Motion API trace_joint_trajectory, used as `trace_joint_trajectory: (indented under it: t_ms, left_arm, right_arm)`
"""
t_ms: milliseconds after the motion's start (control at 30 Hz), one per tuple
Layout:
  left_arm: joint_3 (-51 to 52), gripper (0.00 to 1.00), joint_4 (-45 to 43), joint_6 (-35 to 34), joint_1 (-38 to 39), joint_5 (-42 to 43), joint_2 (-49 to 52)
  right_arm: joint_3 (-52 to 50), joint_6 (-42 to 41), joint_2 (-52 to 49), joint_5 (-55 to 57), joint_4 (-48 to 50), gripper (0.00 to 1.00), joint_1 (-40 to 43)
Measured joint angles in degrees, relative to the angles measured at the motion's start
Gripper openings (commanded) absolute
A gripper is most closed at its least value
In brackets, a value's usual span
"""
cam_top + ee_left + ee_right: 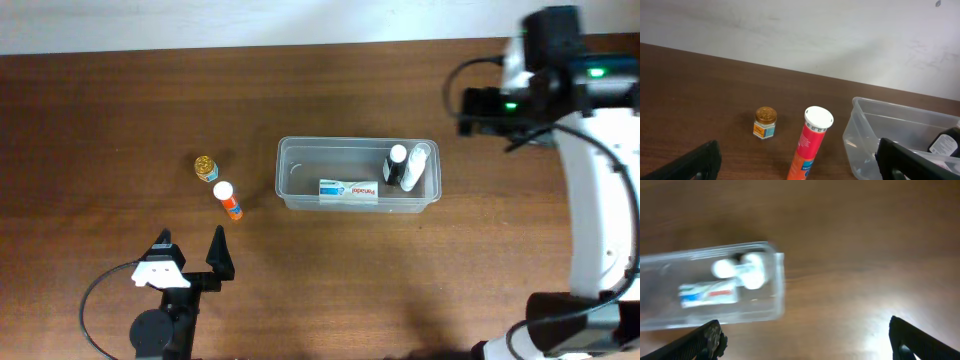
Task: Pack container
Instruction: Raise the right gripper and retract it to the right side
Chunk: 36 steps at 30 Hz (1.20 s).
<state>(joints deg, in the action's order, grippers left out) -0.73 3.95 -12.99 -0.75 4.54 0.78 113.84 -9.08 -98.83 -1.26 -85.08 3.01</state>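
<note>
The clear container (292,150) stands mid-table. It holds a toothpaste box (348,189), a black bottle (397,165) and a white bottle (415,168). An orange tube with a white cap (228,200) and a small gold-lidded jar (206,167) lie to its left. My left gripper (190,250) is open and empty, just in front of the tube. In the left wrist view the tube (812,137) lies between the open fingers (799,170), with the jar (765,122) behind and the container (860,107) to the right. My right gripper (807,340) is open and empty, high above the table right of the container (776,280).
The table is dark brown wood, with a white wall (800,35) along its far edge. The right arm (540,80) hangs over the far right corner. A black cable (95,300) loops beside the left arm at the front.
</note>
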Motion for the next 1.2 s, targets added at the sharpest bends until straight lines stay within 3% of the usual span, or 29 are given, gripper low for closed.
trace_joint_trajectory:
  t_ms: [433, 1200]
  left_arm:
    - [0.00, 0.99, 0.00, 0.00, 0.00, 0.00, 0.00]
    - [0.00, 0.99, -0.07, 0.00, 0.00, -0.09, 0.00]
  right_arm:
    - [0.00, -0.17, -3.41, 3.65, -0.87, 0.98, 16.44]
    - [0.00, -0.17, -3.56, 3.82, -0.87, 0.98, 17.70]
